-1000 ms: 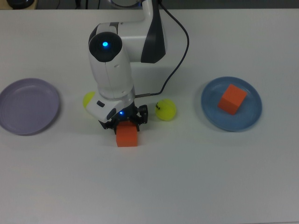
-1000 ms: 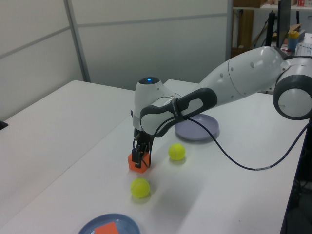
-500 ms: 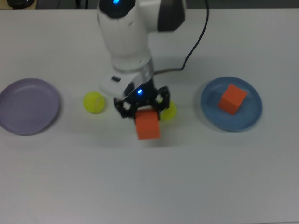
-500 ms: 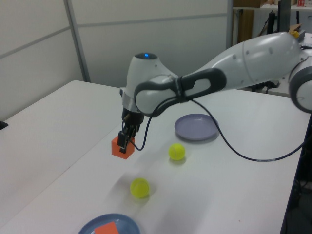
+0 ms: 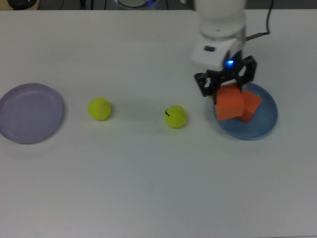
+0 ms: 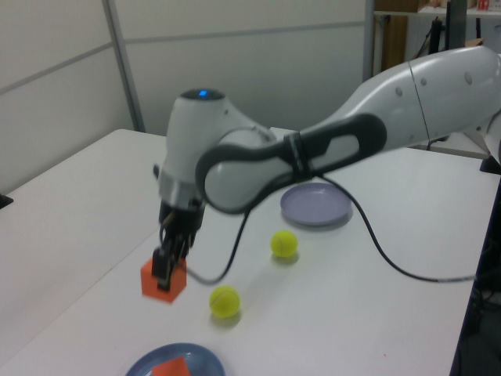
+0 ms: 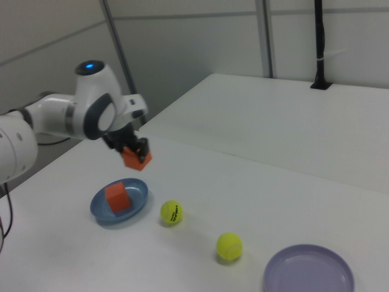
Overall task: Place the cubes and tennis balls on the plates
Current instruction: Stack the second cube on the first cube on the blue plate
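No readable text, label, brand or number in the top view. Only a small black printed mark on one tennis ball (image 5: 176,117), too small to read, well apart from the jaws, toward the top view's left and lower. Visible also in the right view (image 7: 172,212), where it reads "HEAD".

The light is bright and even, and the white counter (image 5: 148,188) shows no glare. Shadows are soft and pale, just under the two balls and the plates. The arm (image 6: 258,157) looks a little blurry in the left view.
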